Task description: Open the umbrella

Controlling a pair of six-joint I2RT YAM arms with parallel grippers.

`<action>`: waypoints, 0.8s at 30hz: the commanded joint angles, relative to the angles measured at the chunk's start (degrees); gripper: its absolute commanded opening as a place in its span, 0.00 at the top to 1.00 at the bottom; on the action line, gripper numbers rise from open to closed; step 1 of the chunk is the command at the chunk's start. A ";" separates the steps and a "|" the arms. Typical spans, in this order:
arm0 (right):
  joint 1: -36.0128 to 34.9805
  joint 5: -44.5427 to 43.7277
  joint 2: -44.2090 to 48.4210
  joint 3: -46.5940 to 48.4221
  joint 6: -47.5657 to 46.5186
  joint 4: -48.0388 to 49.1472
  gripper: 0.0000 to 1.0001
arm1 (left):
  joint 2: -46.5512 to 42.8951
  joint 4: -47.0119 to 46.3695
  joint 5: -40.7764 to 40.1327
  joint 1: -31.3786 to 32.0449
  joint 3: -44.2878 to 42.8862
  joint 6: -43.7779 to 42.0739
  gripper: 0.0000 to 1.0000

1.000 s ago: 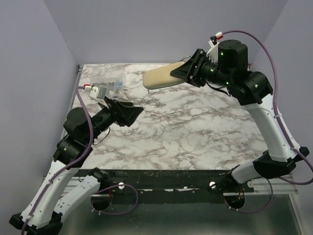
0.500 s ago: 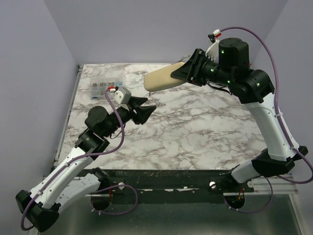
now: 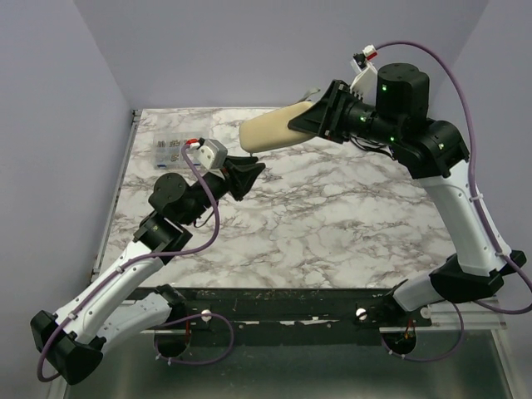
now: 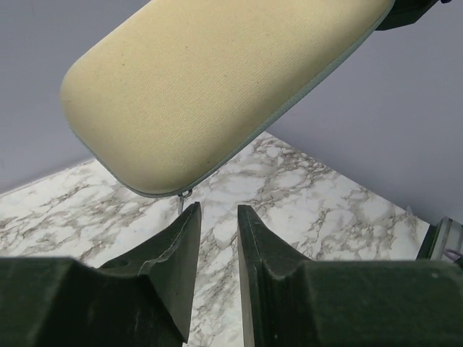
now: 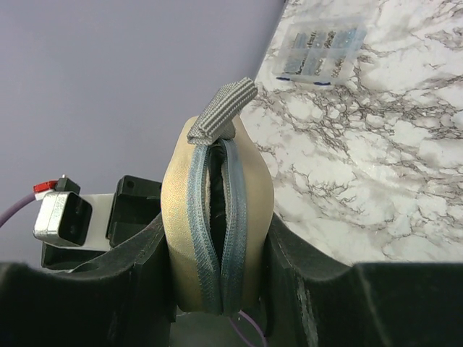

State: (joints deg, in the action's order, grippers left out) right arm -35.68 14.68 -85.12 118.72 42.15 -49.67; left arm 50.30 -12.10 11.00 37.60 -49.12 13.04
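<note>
Left gripper [image 3: 247,174], nearest the bases, is hovering above the marble table [image 3: 332,224] at about 7 o'clock from the free end of the umbrella [image 3: 270,131]. Its fingers [image 4: 177,253] are standing only narrowly apart with nothing between them, and their tips are lying just under a small zip pull [image 4: 186,193] that is dangling from the seam of the cream sleeve [image 4: 217,94]. So slim a gap probably suits pinching that pull. Farther back, the right gripper [image 3: 322,119] is gripping the other end of the bundle, its jaws pressing on both flanks, and is holding it clear of the table, roughly level and pointing toward 9 o'clock. This is most likely being done to offer the free end to the other arm. The umbrella is lying inside this sleeve and is not yet unpacked or opened. In the right wrist view the zip [image 5: 217,217] is gaping slightly below a grey loop tab [image 5: 224,108]; only a dark slit is showing, so the contents cannot be made out there. Farthest, at about 10 o'clock on the table, a clear compartment box [image 3: 172,150] is resting well apart from both grippers; its cells are holding small items too small to identify.
</note>
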 commanded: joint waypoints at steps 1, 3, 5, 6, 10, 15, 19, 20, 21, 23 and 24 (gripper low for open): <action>-0.13 2.60 2.55 -0.14 -0.97 6.01 0.99 | -0.90 -1.68 -2.15 0.41 -2.27 -0.65 0.76; -0.18 3.00 2.65 -0.65 -1.01 6.16 0.99 | -0.77 -1.20 -1.91 0.44 -2.63 -0.98 0.81; -0.18 3.21 2.74 -1.01 -1.05 6.34 0.99 | -0.86 -1.22 -2.08 0.40 -2.69 -0.99 0.86; -0.18 3.19 2.86 -1.16 -1.02 6.34 1.00 | -0.91 -1.41 -2.08 0.46 -2.51 -0.93 0.87; -0.18 3.87 3.14 -1.88 -1.13 6.68 0.99 | -1.06 -1.96 -1.53 0.55 -2.64 -0.68 0.97; -0.12 3.84 3.84 -2.93 -1.23 6.94 0.99 | -1.33 -1.88 -0.72 0.69 -2.72 -1.32 1.00; -0.18 3.65 4.64 -4.00 -0.98 7.77 0.99 | -2.85 -0.64 -1.04 0.79 -2.17 -3.18 1.00; -0.18 3.86 4.91 -4.38 -0.87 8.11 0.99 | -3.35 -0.04 -1.20 0.73 -1.94 -3.71 1.00; -0.18 4.04 5.24 -4.75 -0.75 8.55 0.99 | -3.78 0.49 -1.33 0.78 -1.71 -4.33 1.00; -0.22 4.14 5.65 -5.14 -0.47 9.05 0.99 | -4.79 2.26 -1.63 0.72 -1.21 -5.52 1.00; -0.18 4.14 5.83 -5.16 -0.53 9.21 0.99 | -5.29 3.08 -1.98 0.77 -0.94 -6.09 1.00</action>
State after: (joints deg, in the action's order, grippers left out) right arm -35.68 16.40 -82.13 113.67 41.36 -46.24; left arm 47.81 -11.11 9.96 38.02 -50.13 10.68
